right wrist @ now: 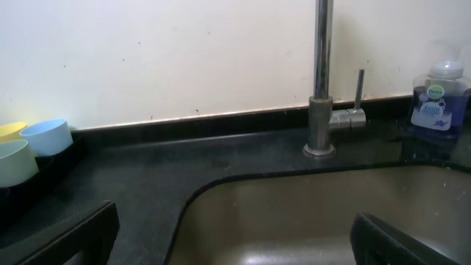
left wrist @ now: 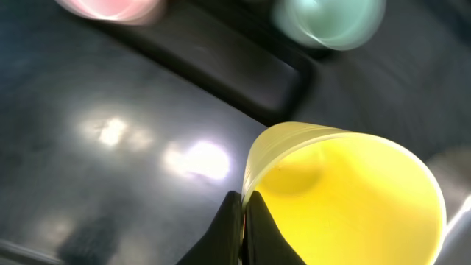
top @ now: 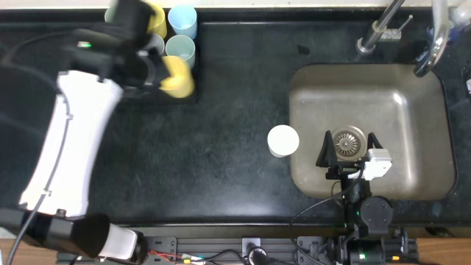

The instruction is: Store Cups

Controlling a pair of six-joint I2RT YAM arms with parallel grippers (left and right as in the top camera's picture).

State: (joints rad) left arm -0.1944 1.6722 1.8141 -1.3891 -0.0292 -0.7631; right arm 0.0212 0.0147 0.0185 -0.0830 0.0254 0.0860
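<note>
One yellow cup (left wrist: 346, 199), partly cut off, clenched in L jaws; R jaws released over sink (top: 412, 110).

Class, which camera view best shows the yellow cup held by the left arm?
The left wrist view: the yellow cup is close, its rim and inside plain, the left tool pinching the rim. The top view has it small near the tray, partly under the arm. The right wrist view faces the sink.
</note>
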